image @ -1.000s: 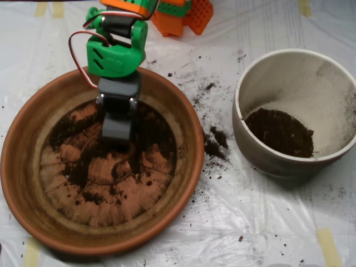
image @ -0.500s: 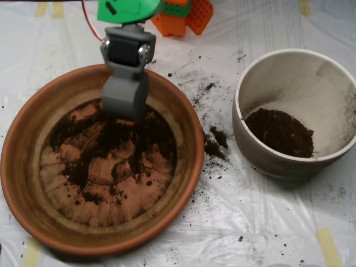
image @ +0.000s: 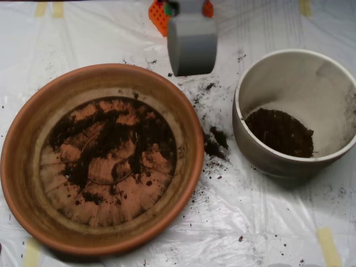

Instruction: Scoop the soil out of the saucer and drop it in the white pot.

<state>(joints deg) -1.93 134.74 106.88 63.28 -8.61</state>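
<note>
The terracotta saucer [image: 22,139] fills the left half, with dark soil [image: 111,133] spread thinly in patches over its base. At the right stands the white pot [image: 240,105], which holds a mound of soil [image: 281,132] in its lower part. My grey scoop [image: 192,47] hangs high at the top centre, over the table between the saucer's far rim and the pot. Its two halves look shut together, with no gap showing. Whatever is inside the scoop is hidden.
Spilled soil [image: 214,142] lies scattered on the white plastic sheet between saucer and pot. The arm's orange base [image: 158,14] sits at the top edge behind the scoop. Yellow tape strips [image: 328,245] hold the sheet down near the corners.
The scoop has lifted out of the saucer's soil and swung up and to the right, past the far rim towards the pot. The green arm link has left the picture.
</note>
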